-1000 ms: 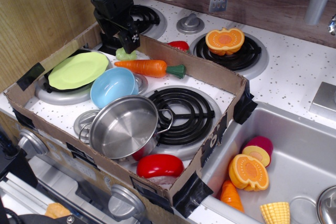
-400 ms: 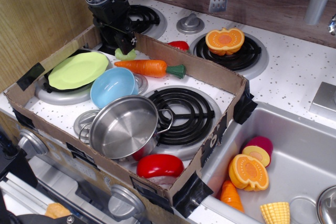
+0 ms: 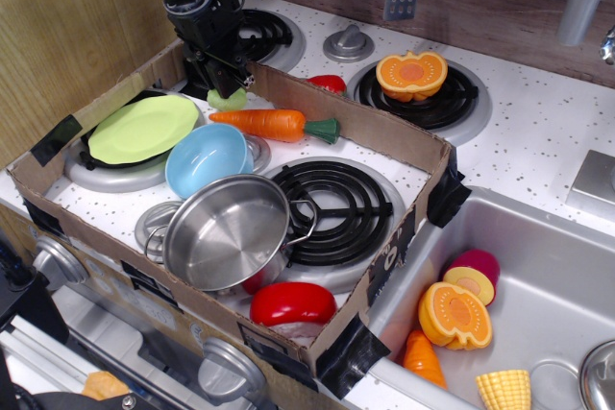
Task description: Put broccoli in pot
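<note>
The broccoli [image 3: 229, 100], a small pale green lumpy toy, lies at the back of the cardboard box, just left of the orange carrot [image 3: 269, 124]. My black gripper [image 3: 227, 82] hangs directly over it, fingers pointing down and closing on the broccoli; it is nearly shut, with the tips touching the toy. The shiny steel pot [image 3: 227, 231] stands tilted at the front of the box, empty, with looped side handles, in front of the light-blue bowl [image 3: 209, 157].
The cardboard box [image 3: 384, 136] walls in the stove top. A lime-green plate [image 3: 142, 129] lies at left, a red toy [image 3: 293, 303] by the front wall. A half pumpkin [image 3: 411, 74] sits on the back burner. The sink [image 3: 538, 285] at right holds several toys.
My gripper has shifted slightly left and down over the broccoli. The broccoli, pot and other things have not moved.
</note>
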`<state>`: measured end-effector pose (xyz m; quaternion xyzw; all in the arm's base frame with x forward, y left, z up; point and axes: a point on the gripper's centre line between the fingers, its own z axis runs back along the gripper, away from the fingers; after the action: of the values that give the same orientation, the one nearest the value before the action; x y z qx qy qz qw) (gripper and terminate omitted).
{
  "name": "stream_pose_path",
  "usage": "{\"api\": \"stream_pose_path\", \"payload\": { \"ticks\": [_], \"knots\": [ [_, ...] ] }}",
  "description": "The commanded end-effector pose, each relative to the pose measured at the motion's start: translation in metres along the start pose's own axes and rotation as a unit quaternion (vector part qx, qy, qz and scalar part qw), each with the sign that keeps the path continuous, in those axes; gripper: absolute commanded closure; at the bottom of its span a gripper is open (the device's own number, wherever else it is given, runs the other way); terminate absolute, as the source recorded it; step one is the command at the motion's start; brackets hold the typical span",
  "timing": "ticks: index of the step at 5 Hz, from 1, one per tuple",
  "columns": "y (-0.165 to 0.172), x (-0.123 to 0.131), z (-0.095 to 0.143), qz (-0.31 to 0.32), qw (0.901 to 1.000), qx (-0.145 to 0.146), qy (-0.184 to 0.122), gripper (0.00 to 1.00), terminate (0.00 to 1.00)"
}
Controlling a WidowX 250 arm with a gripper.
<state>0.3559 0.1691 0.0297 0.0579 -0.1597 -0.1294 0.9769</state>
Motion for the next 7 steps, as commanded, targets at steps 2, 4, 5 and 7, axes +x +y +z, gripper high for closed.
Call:
{"api": "stream_pose_path", "payload": {
  "ticks": [2,4,5,7],
  "knots": [
    [-0.001,0.038,0.103,-0.047,0.9885,0.142,0.017,1.00,0.00],
    [-0.073,0.001,0.144,0.086,0.9934,0.061,0.047,1.00,0.00],
    [-0.122,-0.013,0.148,0.151,0.9844,0.081,0.041,1.00,0.00],
    [-0.147,-0.038,0.135,0.185,0.9800,0.068,0.027,1.00,0.00]
  ]
}}
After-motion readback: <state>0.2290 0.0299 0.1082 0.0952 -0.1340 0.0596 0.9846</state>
